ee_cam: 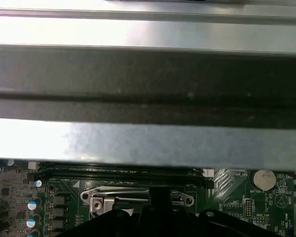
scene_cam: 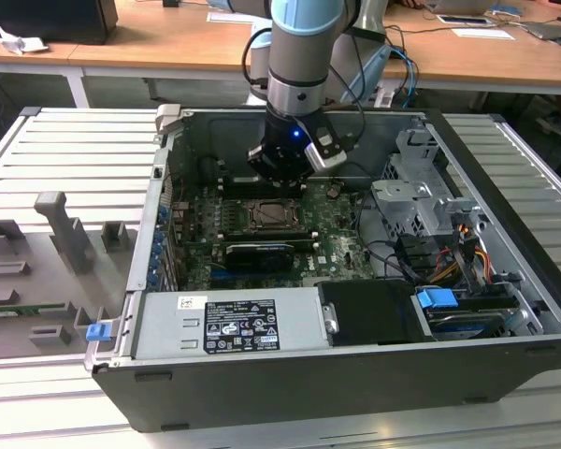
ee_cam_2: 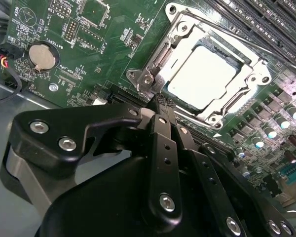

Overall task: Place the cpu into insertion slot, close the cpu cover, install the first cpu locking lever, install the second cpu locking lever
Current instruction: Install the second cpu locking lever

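Open dark-grey computer case [scene_cam: 505,271] lying flat, green circuit board [scene_cam: 196,253] exposed. Black gripper [ee_cam_2: 160,101] low at the far side of the silver-rimmed square socket [ee_cam_2: 214,74], fingers pressed together, holding nothing. Silver-grey metal cover frame [ee_cam_2: 246,59] down over the pale square chip [ee_cam_2: 202,76], seemingly seated.

Open computer case [scene_cam: 505,309], coin battery [ee_cam_2: 41,56], blue latch [scene_cam: 438,302]

Silver-grey arm [scene_cam: 294,56] with blue joint cap, black screw-studded claw [ee_cam_2: 160,106], perhaps matte.
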`<state>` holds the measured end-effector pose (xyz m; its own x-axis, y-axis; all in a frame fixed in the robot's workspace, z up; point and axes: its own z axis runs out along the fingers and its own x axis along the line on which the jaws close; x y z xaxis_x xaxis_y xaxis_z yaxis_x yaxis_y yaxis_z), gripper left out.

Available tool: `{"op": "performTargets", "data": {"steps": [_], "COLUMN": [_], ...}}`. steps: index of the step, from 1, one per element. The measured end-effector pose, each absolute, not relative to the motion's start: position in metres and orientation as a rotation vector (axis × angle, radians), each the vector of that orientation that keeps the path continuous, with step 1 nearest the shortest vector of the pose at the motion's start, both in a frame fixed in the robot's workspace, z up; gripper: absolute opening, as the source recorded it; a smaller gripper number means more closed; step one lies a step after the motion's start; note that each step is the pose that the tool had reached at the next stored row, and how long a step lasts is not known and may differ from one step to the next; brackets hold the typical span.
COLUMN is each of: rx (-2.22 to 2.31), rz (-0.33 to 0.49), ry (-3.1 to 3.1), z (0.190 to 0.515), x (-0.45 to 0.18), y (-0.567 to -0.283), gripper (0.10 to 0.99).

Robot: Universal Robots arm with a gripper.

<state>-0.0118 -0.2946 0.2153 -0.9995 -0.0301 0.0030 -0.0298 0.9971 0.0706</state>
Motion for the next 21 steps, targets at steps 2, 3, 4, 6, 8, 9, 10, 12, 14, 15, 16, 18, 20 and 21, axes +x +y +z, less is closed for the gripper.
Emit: {"op": "performTargets", "data": {"steps": [2, 3, 4, 6, 8, 9, 10, 12, 14, 15, 16, 18, 20, 21], "rx": [0.047, 0.047, 0.047, 0.047, 0.047, 0.047, 0.047, 0.047, 0.047, 0.047, 0.047, 0.047, 0.047, 0.047], "rz": [-0.111, -0.111, -0.111, -0.110, -0.109, -0.109, -0.109, -0.109, -0.107, -0.107, -0.107, -0.107, -0.107, -0.107], "ry": [-3.135, -3.135, -3.135, -3.135, -3.135, -3.135, -3.135, -3.135, -3.135, -3.135, -3.135, -3.135, -3.135, -3.135], "z": [0.215, 0.215, 0.215, 0.216, 0.219, 0.224, 0.228, 0.238, 0.252, 0.255, 0.255, 0.255, 0.255, 0.255], "x": [-0.012, -0.012, -0.012, -0.012, -0.012, -0.012, -0.012, -0.012, -0.012, -0.012, -0.012, -0.012, -0.012, -0.012], "y": [-0.295, -0.296, -0.297, -0.297, -0.297, -0.297, -0.297, -0.297, -0.297, -0.297, -0.299, -0.305, -0.308, -0.311], "gripper": [0.106, 0.106, 0.106, 0.106, 0.106, 0.106, 0.106, 0.106, 0.106, 0.106, 0.106, 0.106, 0.106, 0.106]}}
